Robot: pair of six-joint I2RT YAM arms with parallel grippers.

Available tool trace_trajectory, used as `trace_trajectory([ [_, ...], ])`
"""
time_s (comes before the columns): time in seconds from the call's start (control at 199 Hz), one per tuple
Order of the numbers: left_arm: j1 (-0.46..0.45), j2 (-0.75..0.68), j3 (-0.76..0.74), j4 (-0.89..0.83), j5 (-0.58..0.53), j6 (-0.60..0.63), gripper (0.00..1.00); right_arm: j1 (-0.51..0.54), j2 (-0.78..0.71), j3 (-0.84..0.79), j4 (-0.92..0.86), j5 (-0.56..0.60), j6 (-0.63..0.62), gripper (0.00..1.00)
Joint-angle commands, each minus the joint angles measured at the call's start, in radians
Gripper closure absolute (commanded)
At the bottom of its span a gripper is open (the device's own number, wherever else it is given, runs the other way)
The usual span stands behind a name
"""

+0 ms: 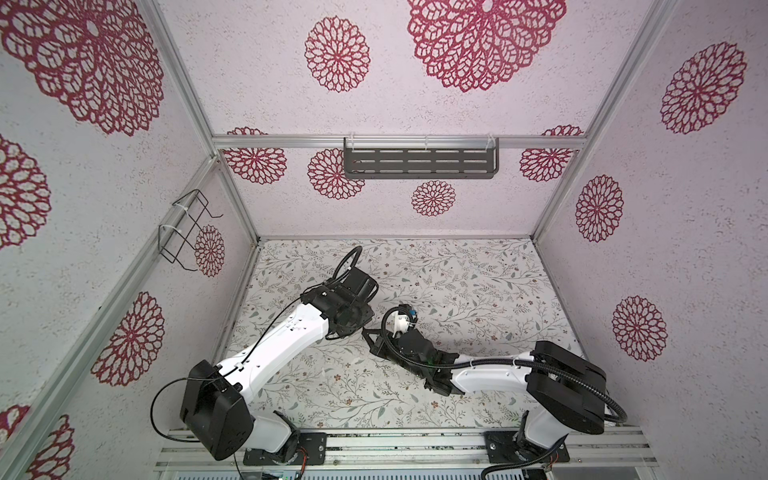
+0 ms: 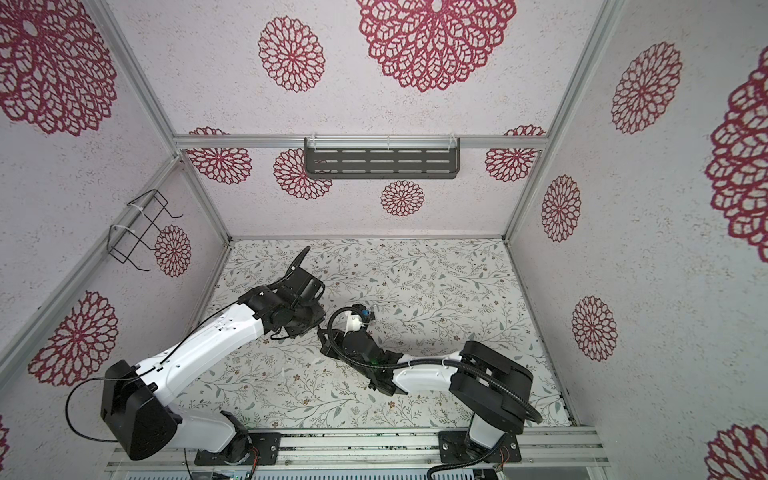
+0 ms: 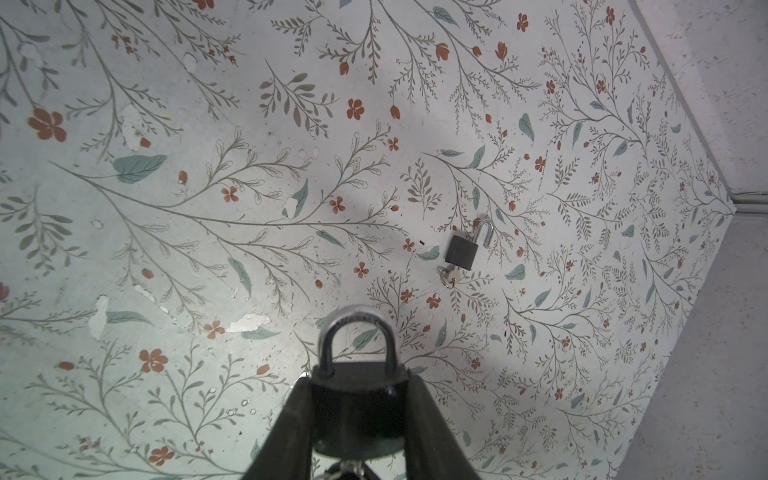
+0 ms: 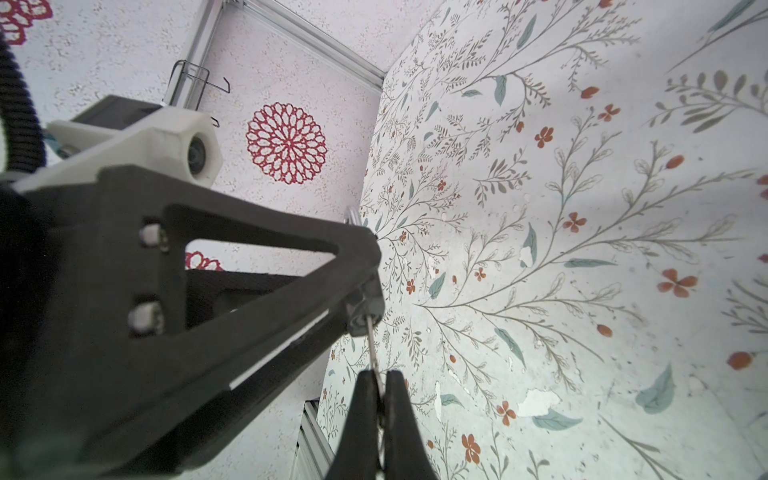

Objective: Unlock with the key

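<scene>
Padlock [image 3: 357, 399], black with its shackle shut, sits clamped between the fingers of the left pincer [image 3: 359, 380], over the flowered worktop [image 3: 208, 249]. The key [image 4: 372, 351] is pinched edge-on in the right pincer [image 4: 379, 384], whose jaws are pressed together on it; its tip meets the padlock's underside. Farther off on the worktop lies a second padlock [image 3: 460, 250], shackle swung open, a key ring [image 3: 446, 279] at its base.

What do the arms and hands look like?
The left arm and right arm have white links, boxy black joints. A thin black cable trails the left, a ribbed black hose the right. The left hand and right hand are tapered, black.
</scene>
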Motion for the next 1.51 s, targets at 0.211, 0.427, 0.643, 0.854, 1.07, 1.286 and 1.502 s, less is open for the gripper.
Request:
trace_trajectory([
  [0.211,-0.120,-0.048,-0.034,0.023,0.159,-0.059,1.00,-0.038,-0.097,0.060,0.009,0.127,-0.184,1.00],
  [0.427,-0.155,-0.087,-0.032,-0.002,0.123,-0.095,1.00,-0.068,-0.119,0.018,0.072,0.152,-0.110,1.00],
  [0.643,-0.170,-0.062,-0.038,-0.018,0.165,-0.093,1.00,-0.022,-0.119,0.116,-0.058,0.280,-0.286,1.00],
  [0.854,-0.176,-0.096,-0.067,-0.054,0.130,-0.082,1.00,-0.087,-0.136,0.030,0.075,0.170,-0.166,1.00],
  [1.07,-0.197,-0.115,-0.122,-0.019,0.127,-0.126,1.00,-0.061,-0.184,0.036,0.041,0.260,-0.252,1.00],
  [1.286,-0.227,-0.074,-0.073,-0.013,0.136,-0.113,1.00,-0.055,-0.137,0.075,0.057,0.221,-0.289,1.00],
  [1.502,-0.164,-0.119,-0.081,0.030,0.062,-0.089,1.00,-0.052,-0.148,0.031,0.054,0.169,-0.275,0.94],
])
